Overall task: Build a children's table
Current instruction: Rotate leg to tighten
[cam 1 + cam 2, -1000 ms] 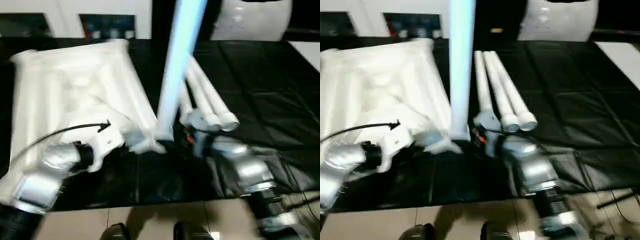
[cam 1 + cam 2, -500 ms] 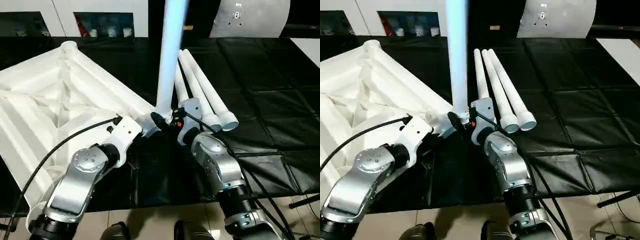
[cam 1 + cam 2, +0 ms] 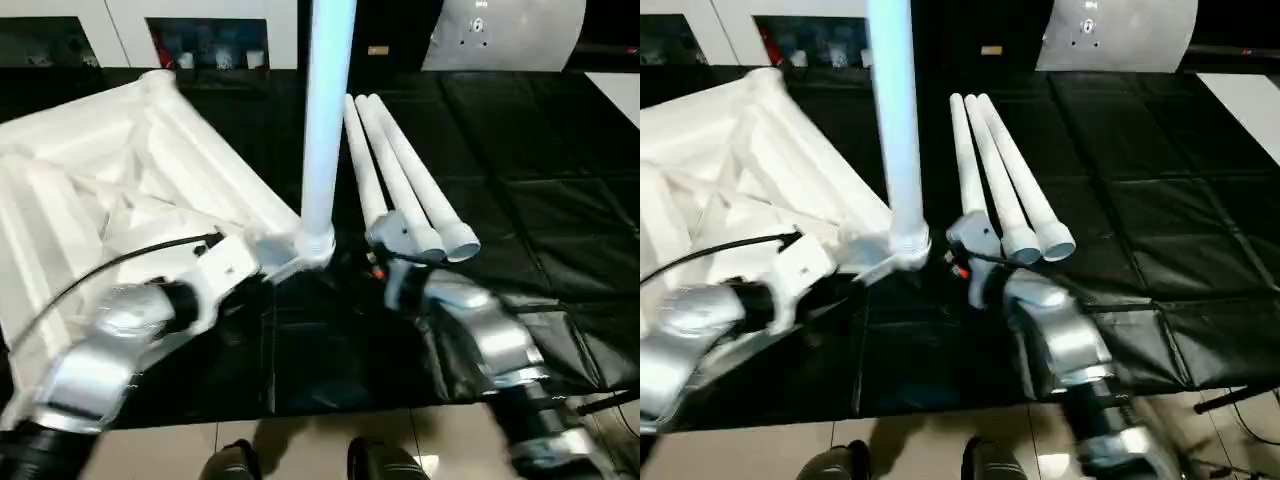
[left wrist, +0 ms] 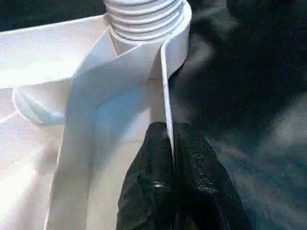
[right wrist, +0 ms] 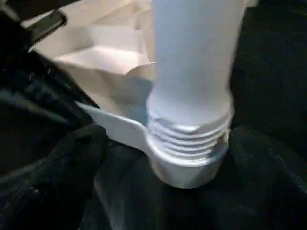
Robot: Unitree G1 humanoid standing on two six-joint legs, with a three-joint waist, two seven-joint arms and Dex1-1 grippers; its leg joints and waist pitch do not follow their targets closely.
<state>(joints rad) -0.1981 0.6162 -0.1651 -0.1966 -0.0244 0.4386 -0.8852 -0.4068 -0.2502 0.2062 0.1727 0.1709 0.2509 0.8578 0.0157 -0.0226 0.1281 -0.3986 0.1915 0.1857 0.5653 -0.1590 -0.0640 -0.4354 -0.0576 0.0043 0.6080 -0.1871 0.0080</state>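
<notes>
The children's table lies in parts on a black-covered surface. Its white tabletop [image 3: 120, 170] rests ribbed side up at the left. One white leg [image 3: 325, 120] stands upright, its threaded end in the near corner socket [image 5: 187, 163]. Three more legs [image 3: 400, 180] lie side by side to the right of it. My left gripper [image 4: 172, 139] is shut on the thin rim wall beside that socket. My right gripper [image 3: 365, 262] sits just right of the leg's base, open, with one of its fingers [image 5: 72, 153] standing off from the socket.
A white cabinet with glass doors [image 3: 200, 40] stands behind the work surface, and a pale rounded object [image 3: 500, 35] sits at the back right. The surface's front edge runs just below my forearms, with tiled floor and my feet [image 3: 300, 465] beneath.
The tabletop has turned on the surface. My right gripper has opened and come off the leg's base. The leg stays upright in the socket, and my left gripper keeps its pinch on the rim.
</notes>
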